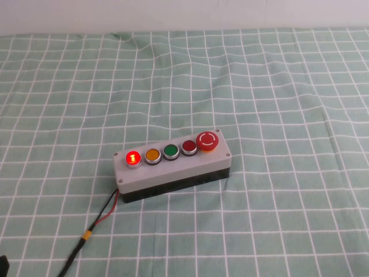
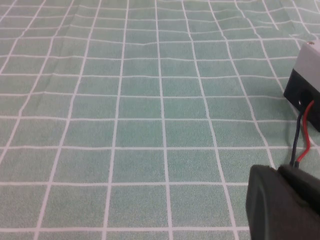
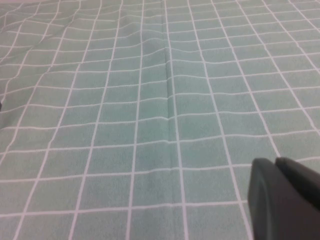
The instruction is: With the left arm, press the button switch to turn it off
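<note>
Glowing at the left end of the grey box (image 1: 173, 170), the button switch (image 1: 133, 158) looked stiff, needing a top-centre press; left gripper (image 2: 282, 202) sat nr the box's wire end, right gripper (image 3: 285, 200) away over cloth, jaw state unclear on both.

left tool (image 2: 282, 202) cut off by edge | right tool (image 3: 285, 197) likewise | grey box (image 2: 309, 75) only corner showing

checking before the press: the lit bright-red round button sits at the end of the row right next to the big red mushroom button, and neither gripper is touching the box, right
Not quite. In the high view the lit bright-red round button sits at the opposite end of the row from the big red mushroom button, on the grey box. The rest holds: the left gripper and right gripper show only in their wrist views, neither touching the box.
</note>
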You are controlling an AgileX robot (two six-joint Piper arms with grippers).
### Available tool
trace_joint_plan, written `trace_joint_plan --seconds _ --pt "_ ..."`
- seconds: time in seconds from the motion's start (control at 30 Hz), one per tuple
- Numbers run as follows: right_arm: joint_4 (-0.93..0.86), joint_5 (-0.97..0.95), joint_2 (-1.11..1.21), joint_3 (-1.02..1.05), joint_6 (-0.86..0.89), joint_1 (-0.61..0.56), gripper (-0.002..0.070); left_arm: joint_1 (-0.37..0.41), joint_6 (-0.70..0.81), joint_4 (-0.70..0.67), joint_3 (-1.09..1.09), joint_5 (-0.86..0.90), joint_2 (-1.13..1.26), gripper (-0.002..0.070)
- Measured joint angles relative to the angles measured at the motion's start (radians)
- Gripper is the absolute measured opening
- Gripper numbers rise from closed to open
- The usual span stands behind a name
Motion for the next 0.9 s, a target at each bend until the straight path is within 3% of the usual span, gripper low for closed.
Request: trace_joint_plan --seconds 0.9 --pt "0.000 0.000 0.000 0.000 0.000 0.000 -0.0017 0.000 0.000 0.000 0.000 -0.017 0.000 -0.0002"
